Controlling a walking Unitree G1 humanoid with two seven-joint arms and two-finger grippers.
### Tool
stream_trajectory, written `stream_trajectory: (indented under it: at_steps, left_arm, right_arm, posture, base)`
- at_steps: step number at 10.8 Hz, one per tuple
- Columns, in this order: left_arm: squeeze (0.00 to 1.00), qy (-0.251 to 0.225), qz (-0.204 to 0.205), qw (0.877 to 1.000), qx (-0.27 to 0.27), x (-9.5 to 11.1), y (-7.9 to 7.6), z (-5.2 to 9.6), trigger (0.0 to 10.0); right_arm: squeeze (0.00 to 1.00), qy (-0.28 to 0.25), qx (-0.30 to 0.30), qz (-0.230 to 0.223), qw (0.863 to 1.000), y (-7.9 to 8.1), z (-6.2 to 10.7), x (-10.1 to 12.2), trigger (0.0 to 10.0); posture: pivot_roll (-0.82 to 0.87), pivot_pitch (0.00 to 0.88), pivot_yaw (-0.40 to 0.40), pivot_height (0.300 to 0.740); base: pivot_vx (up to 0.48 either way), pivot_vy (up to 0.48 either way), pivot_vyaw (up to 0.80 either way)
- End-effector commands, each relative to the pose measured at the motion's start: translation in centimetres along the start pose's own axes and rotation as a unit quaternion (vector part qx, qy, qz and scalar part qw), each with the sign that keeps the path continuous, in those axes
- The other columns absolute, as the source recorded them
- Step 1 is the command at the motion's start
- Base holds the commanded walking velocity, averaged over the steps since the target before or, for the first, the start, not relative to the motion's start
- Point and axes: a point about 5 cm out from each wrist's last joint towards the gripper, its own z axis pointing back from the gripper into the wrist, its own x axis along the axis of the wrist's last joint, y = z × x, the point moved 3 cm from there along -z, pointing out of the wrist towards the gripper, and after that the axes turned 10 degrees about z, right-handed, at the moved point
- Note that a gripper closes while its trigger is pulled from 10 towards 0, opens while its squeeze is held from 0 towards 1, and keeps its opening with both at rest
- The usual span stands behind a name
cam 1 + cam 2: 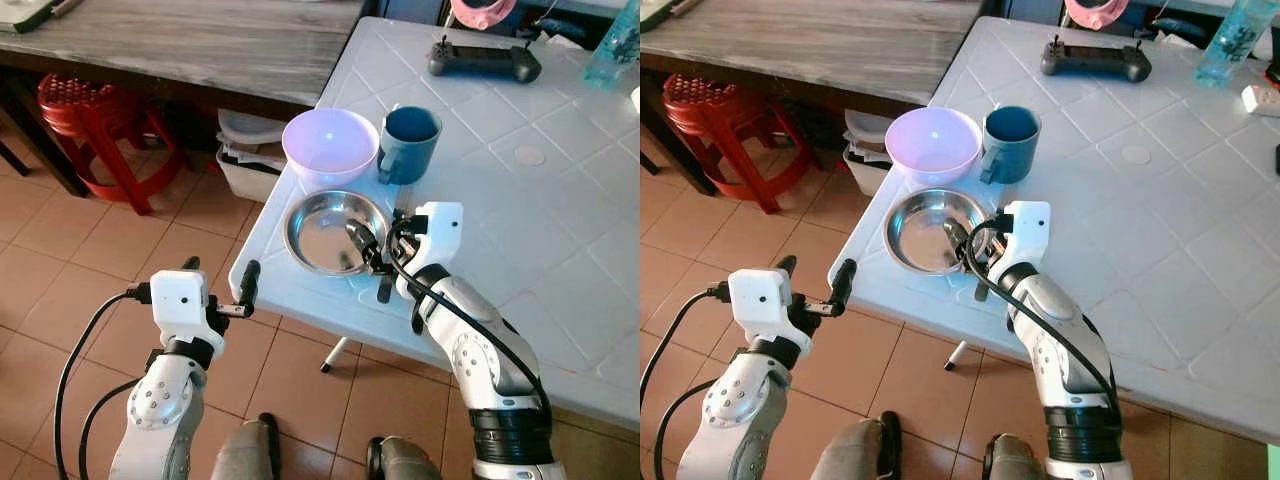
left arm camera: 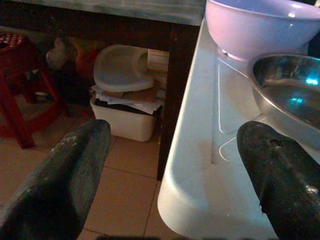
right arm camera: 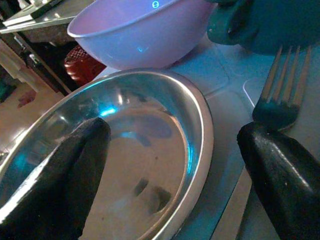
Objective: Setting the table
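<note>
Lower left of frame: left gripper (image 1: 220, 287) held wide open, level, off the white counter (image 1: 520, 230) corner above the tiled floor. Centre: right gripper (image 1: 372, 262) wide open, straddling the steel plate (image 1: 322, 232) rim, one finger inside, the other by the fork (image 3: 280, 90). Beyond, side by side: glossy lilac bowl (image 1: 330, 146), blue mug (image 1: 409, 143), contents indiscernible.

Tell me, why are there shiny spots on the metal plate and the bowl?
In the right wrist view, the metal plate mirrors bluish light and the purple bowl carries small glints; the pincer fingers look blurry up close. In the left eye view, the bowl's inside glows with soft glare.
</note>
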Motion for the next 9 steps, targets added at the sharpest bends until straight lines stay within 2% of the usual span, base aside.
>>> stream_trajectory:
  at_steps: [1, 3, 9]
  left_arm:
    - [0.00, -0.010, 0.001, 1.000, 0.007, 0.5, 0.1, 0.2, 10.0]
    - [0.00, -0.014, 0.002, 1.000, 0.011, 0.6, 0.2, 0.3, 10.0]
    - [0.00, -0.019, 0.006, 1.000, 0.000, 0.7, -0.2, -0.5, 10.0]
  right_arm:
    - [0.00, 0.024, -0.015, -0.007, 1.000, -0.2, 0.3, -0.9, 10.0]
    - [0.00, 0.015, -0.012, -0.008, 1.000, 0.5, 0.6, -0.2, 10.0]
    - [0.00, -0.007, -0.015, 0.004, 1.000, 0.2, 0.9, 1.9, 10.0]
  posture:
    - [0.07, 0.213, 0.047, 0.740]
    - [0.07, 0.210, 0.050, 0.740]
    - [0.05, 0.201, 0.054, 0.740]
  base:
    - [0.000, 0.000, 0.00]
    - [0.000, 0.000, 0.00]
    - [0.000, 0.000, 0.00]
